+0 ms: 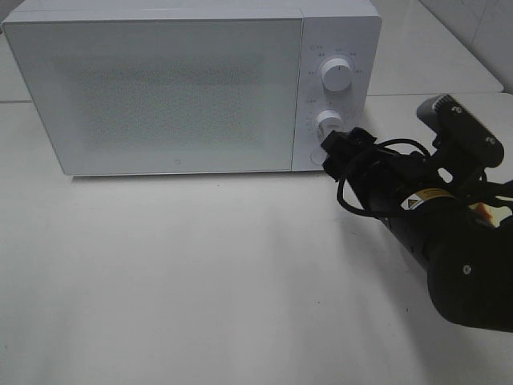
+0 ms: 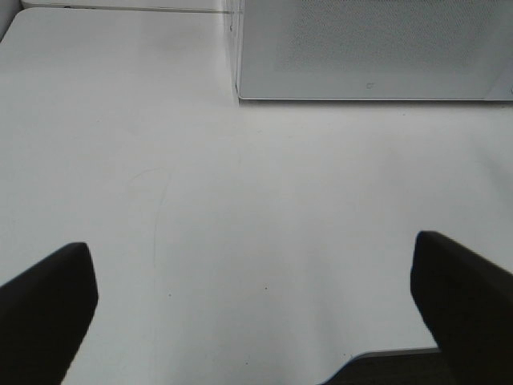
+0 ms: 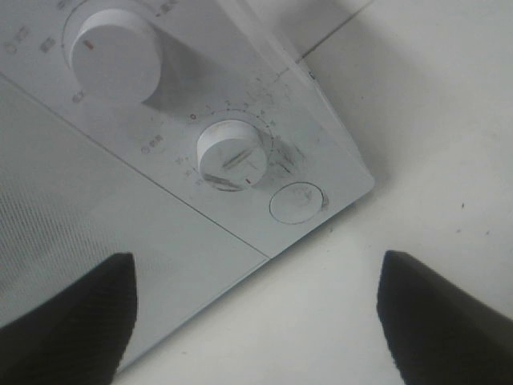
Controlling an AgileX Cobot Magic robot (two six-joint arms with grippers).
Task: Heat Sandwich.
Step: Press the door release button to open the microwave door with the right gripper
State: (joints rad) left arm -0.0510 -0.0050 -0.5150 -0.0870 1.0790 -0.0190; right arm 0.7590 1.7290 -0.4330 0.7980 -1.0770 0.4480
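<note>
Two sets of jaws are spread wide, empty: the black right gripper (image 1: 341, 148) is aimed at the lower round white dial (image 1: 328, 122) of the closed white microwave (image 1: 160, 88), upper frame; the black left gripper (image 2: 256, 321) is held over the white tabletop (image 2: 240, 200). The sandwich cannot be seen.

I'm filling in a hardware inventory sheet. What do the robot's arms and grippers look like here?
The right arm is black with thick rounded links, a black cable looping beside it, and a yellow-and-white warning label. The left gripper and right gripper both have plain, dark, blunt fingers.
</note>
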